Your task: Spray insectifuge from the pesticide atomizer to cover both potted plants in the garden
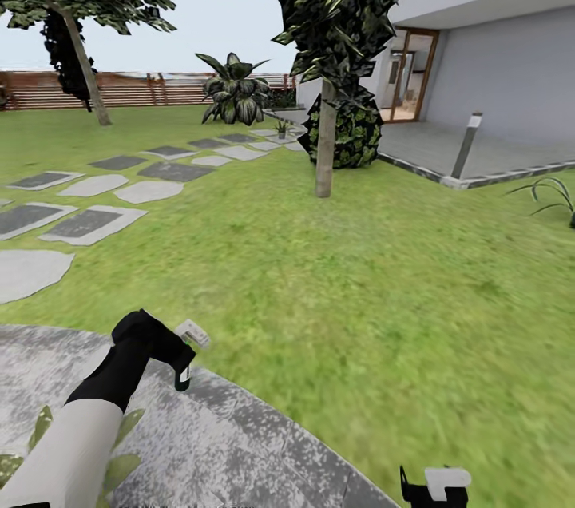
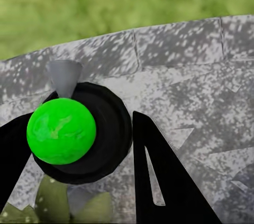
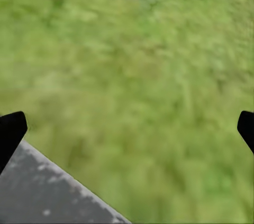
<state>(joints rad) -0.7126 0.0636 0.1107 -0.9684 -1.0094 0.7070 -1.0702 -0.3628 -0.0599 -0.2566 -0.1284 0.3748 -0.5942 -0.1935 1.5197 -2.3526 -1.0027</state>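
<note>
Lawn (image 1: 335,252) and grey patio (image 1: 239,444): at seven o'clock, the left gripper (image 1: 180,360), jaws clamped on the pesticide atomizer (image 1: 190,335), carries it for spraying; the right gripper (image 3: 127,129) hangs jaws apart.

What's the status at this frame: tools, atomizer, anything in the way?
Left tool shut on the pesticide atomizer, over the grey patio. Right tool open, empty, above lawn. Leaves under left arm; nothing blocking.

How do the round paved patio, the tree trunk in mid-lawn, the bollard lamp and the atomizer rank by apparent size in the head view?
1. Patio, though nearness inflates it.
2. Tree trunk.
3. Bollard lamp.
4. Atomizer, partly hidden in the left gripper.
</note>
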